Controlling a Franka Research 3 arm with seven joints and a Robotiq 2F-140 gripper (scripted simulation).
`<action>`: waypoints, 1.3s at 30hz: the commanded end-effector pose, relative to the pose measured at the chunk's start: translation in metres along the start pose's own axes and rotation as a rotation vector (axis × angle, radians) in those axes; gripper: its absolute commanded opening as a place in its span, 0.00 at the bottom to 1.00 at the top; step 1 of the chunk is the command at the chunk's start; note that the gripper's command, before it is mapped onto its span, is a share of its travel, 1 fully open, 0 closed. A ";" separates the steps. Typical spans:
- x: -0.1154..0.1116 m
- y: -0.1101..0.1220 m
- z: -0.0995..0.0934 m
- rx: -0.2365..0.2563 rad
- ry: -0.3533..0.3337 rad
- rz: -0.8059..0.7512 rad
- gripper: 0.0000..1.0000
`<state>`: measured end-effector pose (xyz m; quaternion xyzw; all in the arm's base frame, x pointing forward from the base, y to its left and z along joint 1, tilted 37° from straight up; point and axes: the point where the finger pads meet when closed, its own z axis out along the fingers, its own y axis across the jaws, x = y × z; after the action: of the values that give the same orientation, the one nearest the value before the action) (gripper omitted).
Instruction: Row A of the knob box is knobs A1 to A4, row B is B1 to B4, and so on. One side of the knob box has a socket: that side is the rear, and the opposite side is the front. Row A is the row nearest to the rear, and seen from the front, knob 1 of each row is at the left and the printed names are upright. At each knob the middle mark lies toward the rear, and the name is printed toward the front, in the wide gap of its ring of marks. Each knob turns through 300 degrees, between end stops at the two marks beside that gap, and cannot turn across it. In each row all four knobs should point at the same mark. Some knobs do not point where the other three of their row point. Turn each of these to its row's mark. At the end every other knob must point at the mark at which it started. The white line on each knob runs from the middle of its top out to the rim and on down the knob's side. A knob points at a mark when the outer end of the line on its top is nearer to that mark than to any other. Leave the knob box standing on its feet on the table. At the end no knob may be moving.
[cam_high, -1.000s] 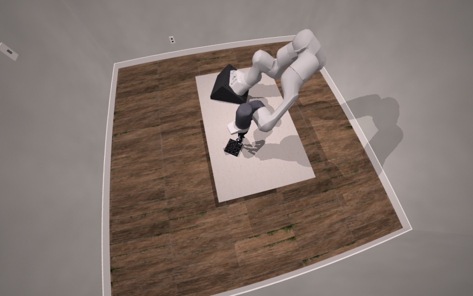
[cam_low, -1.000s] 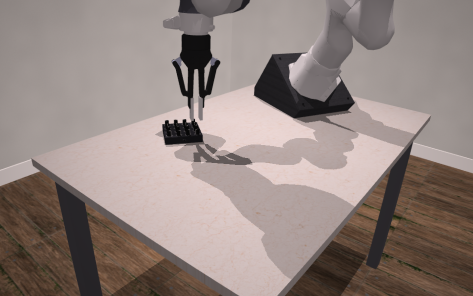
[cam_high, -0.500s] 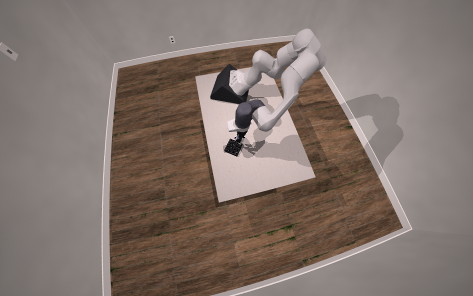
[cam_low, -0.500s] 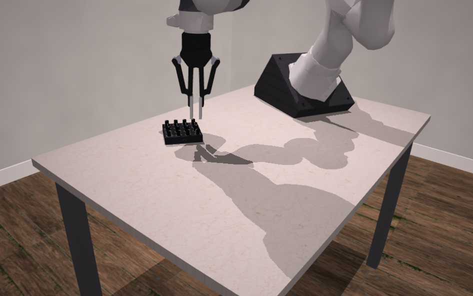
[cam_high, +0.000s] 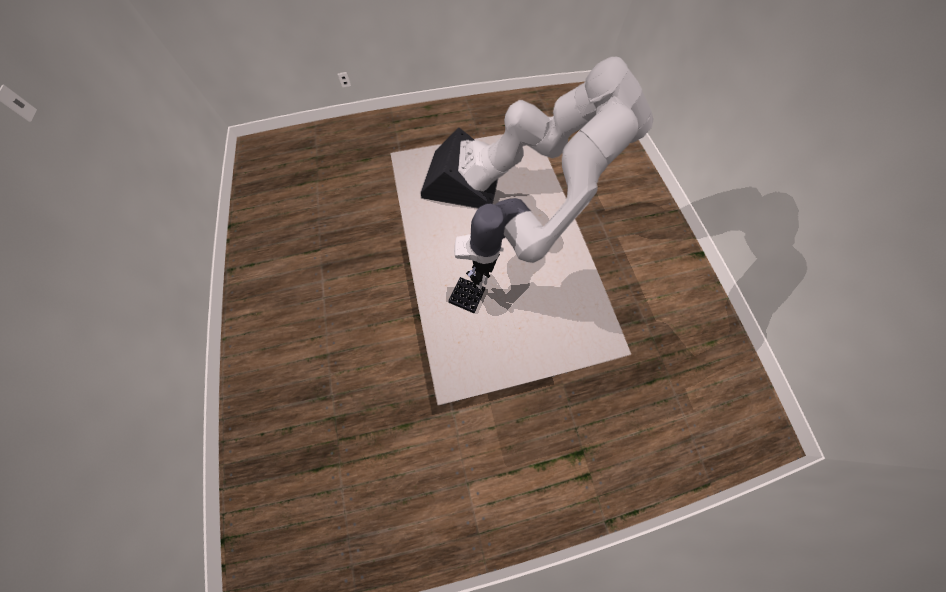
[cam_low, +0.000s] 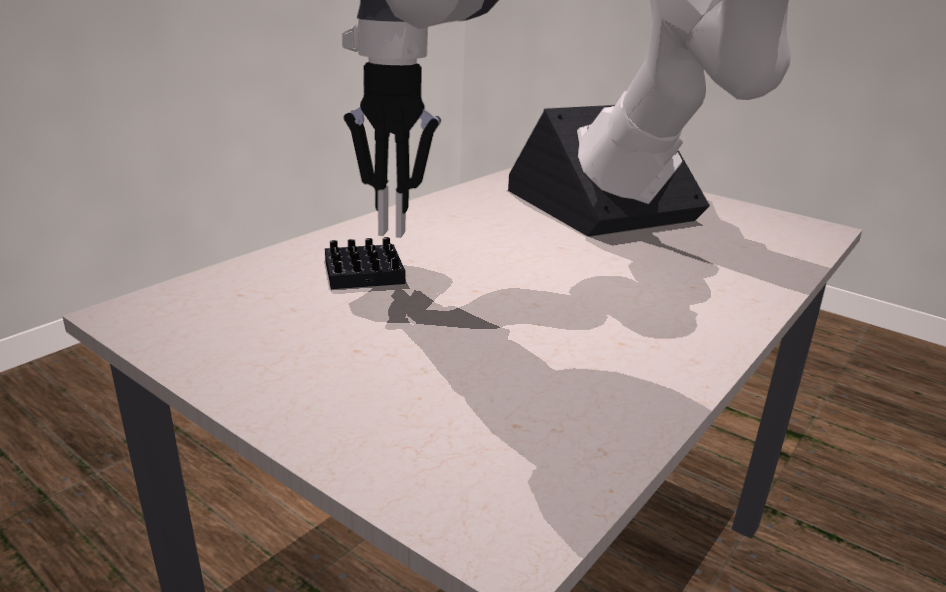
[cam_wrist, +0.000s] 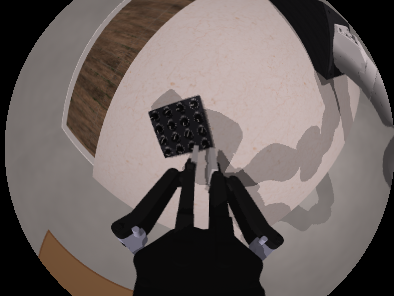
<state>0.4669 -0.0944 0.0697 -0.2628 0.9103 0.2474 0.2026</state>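
Note:
The black knob box (cam_high: 466, 295) (cam_low: 348, 282) (cam_wrist: 176, 116) stands flat on the table, with several black knobs in four rows on top. Its socket (cam_low: 369, 279) shows on the side facing the exterior camera, so row A is along that side. Knob A1 (cam_low: 394, 263) (cam_wrist: 205, 143) is at the corner nearest the fingers. My gripper (cam_high: 481, 282) (cam_low: 391, 234) (cam_wrist: 202, 154) points down above that corner, its fingertips clear of the knobs. It is open by a narrow gap with nothing between the fingers. The knobs' white lines and the printed names are too small to read surely.
The arm's black wedge base (cam_high: 443, 171) (cam_low: 551, 174) (cam_wrist: 305, 25) stands on the same pale table (cam_high: 516, 349) (cam_low: 244, 349) (cam_wrist: 240, 60), well away from the box. Shadows of the arm and gripper fall beside the box. The box lies nearer one long table edge.

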 end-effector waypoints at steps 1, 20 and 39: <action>0.000 0.002 0.000 -0.006 0.010 0.156 0.12; 0.000 0.002 -0.004 -0.004 0.011 0.429 0.12; 0.000 0.003 -0.007 -0.003 0.012 0.702 0.12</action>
<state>0.4651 -0.0979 0.0751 -0.0003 0.9473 0.2941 0.1270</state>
